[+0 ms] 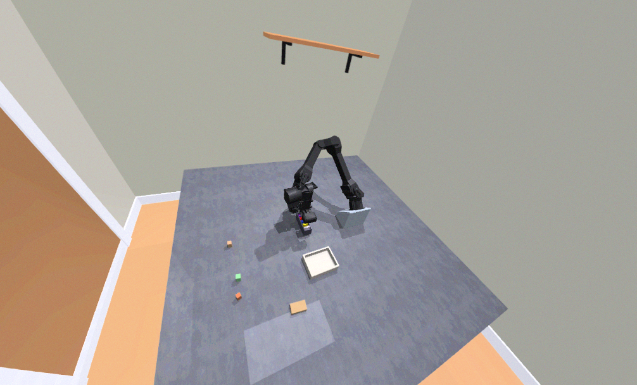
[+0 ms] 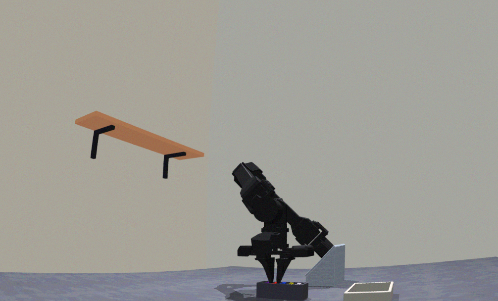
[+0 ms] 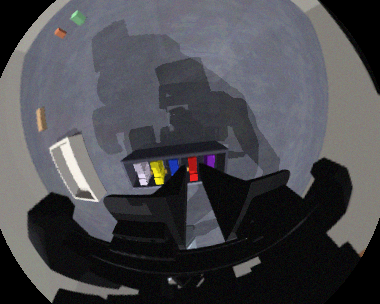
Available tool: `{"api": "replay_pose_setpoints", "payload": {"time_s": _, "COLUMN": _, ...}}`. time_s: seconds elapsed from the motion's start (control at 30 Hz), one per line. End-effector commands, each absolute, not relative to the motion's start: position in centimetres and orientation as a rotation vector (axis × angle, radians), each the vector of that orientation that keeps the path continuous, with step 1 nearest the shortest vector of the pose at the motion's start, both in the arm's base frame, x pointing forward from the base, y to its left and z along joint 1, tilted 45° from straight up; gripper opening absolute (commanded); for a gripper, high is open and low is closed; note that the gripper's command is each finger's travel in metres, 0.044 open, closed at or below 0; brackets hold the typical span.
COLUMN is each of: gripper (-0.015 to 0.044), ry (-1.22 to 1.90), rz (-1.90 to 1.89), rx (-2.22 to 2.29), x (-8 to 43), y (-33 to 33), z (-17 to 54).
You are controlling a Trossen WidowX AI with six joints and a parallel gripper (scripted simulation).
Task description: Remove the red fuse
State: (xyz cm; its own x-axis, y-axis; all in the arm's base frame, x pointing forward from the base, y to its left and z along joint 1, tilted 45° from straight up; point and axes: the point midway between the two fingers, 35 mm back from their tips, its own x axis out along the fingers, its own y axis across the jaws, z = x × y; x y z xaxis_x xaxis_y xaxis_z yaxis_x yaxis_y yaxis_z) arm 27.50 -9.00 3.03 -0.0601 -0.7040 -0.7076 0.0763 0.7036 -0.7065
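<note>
The dark fuse block (image 1: 305, 231) (image 2: 282, 292) (image 3: 178, 150) stands on the table. The red fuse (image 3: 193, 176) sits in it between the purple fuse (image 3: 211, 161) and the blue fuse (image 3: 174, 166). A yellow fuse (image 3: 158, 171) and a white fuse (image 3: 142, 173) are farther along the row. My gripper (image 2: 274, 280) (image 3: 192, 167) points down, slightly open, with its fingertips at the block's top, one on either side of the red fuse. Whether the tips touch anything is too small to tell. The cream tray (image 1: 325, 273) (image 2: 368, 296) (image 3: 78, 165) is empty, beyond the block's white-fuse end.
A tan cube (image 1: 229, 244), a green cube (image 1: 238, 277) and an orange cube (image 1: 238, 296) lie left of the tray. A flat tan block (image 1: 297, 306) lies by a pale patch (image 1: 290, 342). The arm's grey wedge base (image 1: 352, 218) (image 2: 329, 267) stands near the fuse block.
</note>
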Motion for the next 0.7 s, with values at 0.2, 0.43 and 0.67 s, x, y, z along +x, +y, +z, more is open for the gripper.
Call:
{"api": "replay_pose_setpoints", "payload": {"time_s": 0.2, "gripper": 0.0047, "ry": 1.51, "rz": -0.691, "rx": -0.54, "x": 27.43, "y": -9.09, "z": 2.94}}
{"api": "replay_pose_setpoints", "payload": {"time_s": 0.43, "gripper": 0.0001, "ry": 1.51, "rz": -0.691, "rx": -0.54, "x": 27.43, "y": -9.09, "z": 2.94}}
{"api": "replay_pose_setpoints", "payload": {"time_s": 0.67, "gripper": 0.0, "ry": 1.51, "rz": -0.691, "rx": -0.54, "x": 27.45, "y": -8.96, "z": 3.06}}
